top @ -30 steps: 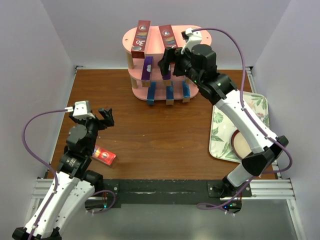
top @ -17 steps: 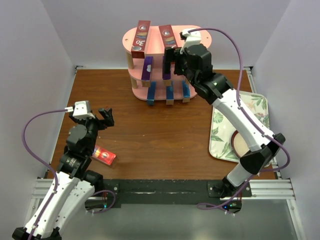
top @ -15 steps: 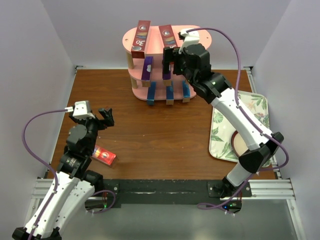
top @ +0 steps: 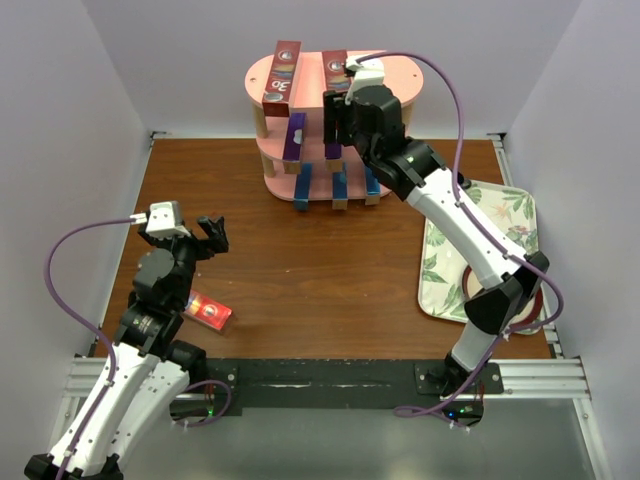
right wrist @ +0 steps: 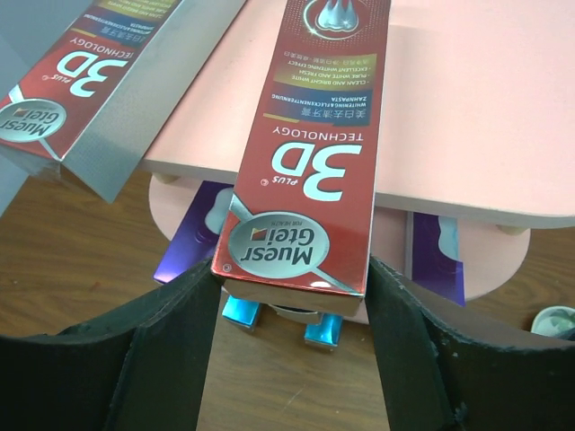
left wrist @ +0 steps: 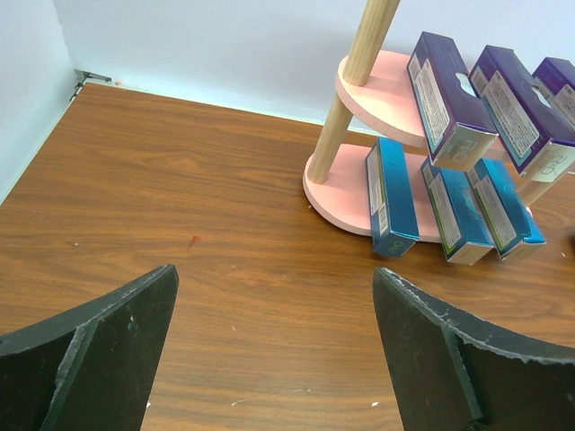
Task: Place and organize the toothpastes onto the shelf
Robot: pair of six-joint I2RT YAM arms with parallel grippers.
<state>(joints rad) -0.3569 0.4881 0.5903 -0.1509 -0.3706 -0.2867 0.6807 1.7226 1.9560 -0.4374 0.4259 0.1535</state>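
Observation:
The pink shelf [top: 312,92] stands at the back of the table. Two red toothpastes lie on its top board, one on the left [top: 282,72] and one [top: 336,70] overhanging the front edge. My right gripper [top: 335,115] is shut on that overhanging end [right wrist: 314,153], a finger on each long side. Purple toothpastes [top: 295,137] sit on the middle tier and blue ones [top: 340,187] on the bottom tier [left wrist: 341,202]. A third red toothpaste [top: 210,311] lies on the table beside my left arm. My left gripper [top: 210,235] hovers open over bare wood [left wrist: 274,278].
A floral tray [top: 500,215] with a round dish [top: 488,287] lies at the right edge, partly under my right arm. White walls close in the table on three sides.
My right gripper has slid left along the shelf's front and its jaws have come in from wide open onto the second red toothpaste. The left arm has not moved.

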